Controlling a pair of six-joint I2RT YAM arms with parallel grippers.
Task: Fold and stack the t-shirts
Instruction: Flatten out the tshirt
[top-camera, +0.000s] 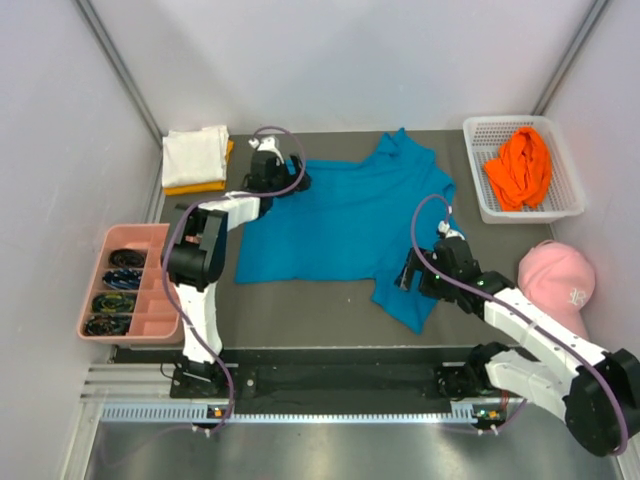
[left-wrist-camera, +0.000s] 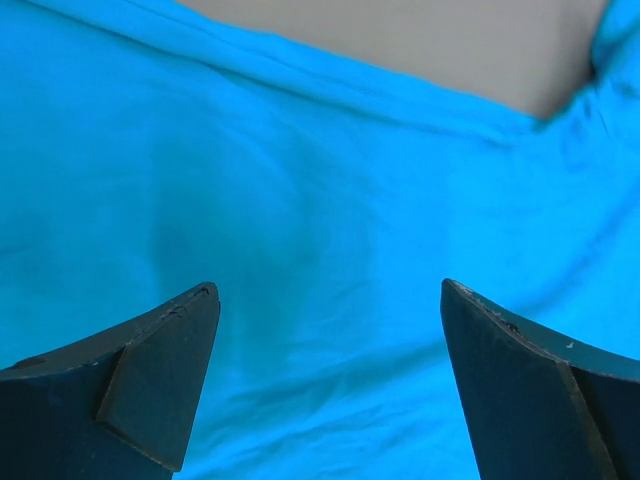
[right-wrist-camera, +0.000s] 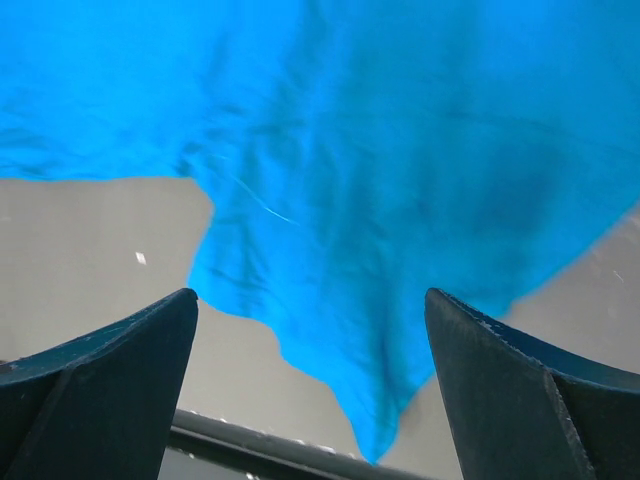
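Left wrist view is showing the left gripper (left-wrist-camera: 328, 290) hanging with its jaws spread wide and empty just above the teal-blue t-shirt (left-wrist-camera: 330, 180), near the shirt's far-left corner, while the right gripper (right-wrist-camera: 310, 295) is hovering equally wide over the near sleeve tip. The shirt is lying spread on the surface (top-camera: 330, 310). To fold cleanly, each gripper is likely needing to drop straight onto a cloth edge and pinch it together with the other.
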